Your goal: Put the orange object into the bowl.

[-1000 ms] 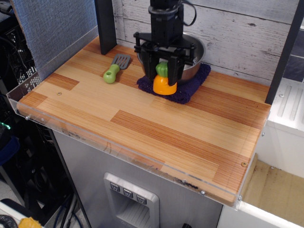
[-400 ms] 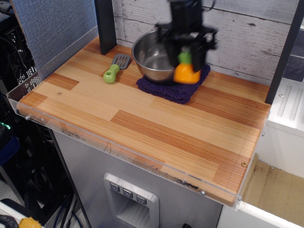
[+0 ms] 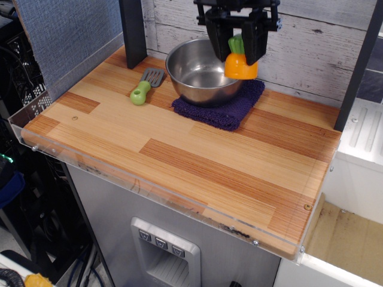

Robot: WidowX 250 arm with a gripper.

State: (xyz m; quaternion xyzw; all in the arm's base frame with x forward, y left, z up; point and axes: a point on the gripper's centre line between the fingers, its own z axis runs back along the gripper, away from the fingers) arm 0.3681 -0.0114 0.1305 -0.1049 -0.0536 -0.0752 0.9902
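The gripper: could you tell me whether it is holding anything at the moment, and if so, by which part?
The gripper holds the orange object by its green leafy cap, orange body hanging below the fingers, above the right rim of the bowl.

We see the bowl (image 3: 200,75) sitting on a cloth (image 3: 222,106) toward the back of the table (image 3: 197,161), close to the plank wall (image 3: 311,42) behind it. To the bowl's left a spatula (image 3: 145,85) lies on the table, just beside the bowl. Above the bowl's right rim, the gripper (image 3: 239,45) holds the orange object (image 3: 240,63) between its jaws, clear of the bowl and cloth. A post (image 3: 133,30) stands behind the spatula.
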